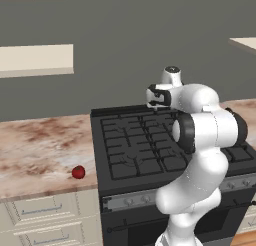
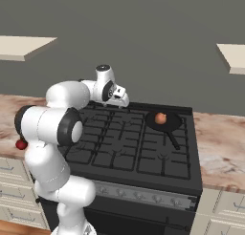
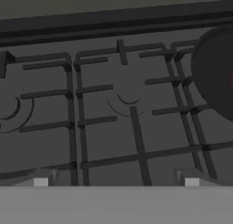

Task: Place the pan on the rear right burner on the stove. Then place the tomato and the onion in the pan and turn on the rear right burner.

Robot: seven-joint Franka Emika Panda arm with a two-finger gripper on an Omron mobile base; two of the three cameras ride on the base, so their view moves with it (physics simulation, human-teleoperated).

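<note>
The black pan sits on the rear right burner of the stove, its handle pointing toward the front. The orange-tan onion lies in the pan. The red tomato rests on the marble counter left of the stove, and peeks out behind my arm as tomato. My gripper hovers over the rear middle of the stove, left of the pan, open and holding nothing. In the hand view the gripper looks down on the grates, with the pan's edge at the right.
The marble counter runs left of the stove, and another stretch of counter lies to its right. A grey knob strip lines the stove front. Drawers sit below the left counter. A grey wall rises behind.
</note>
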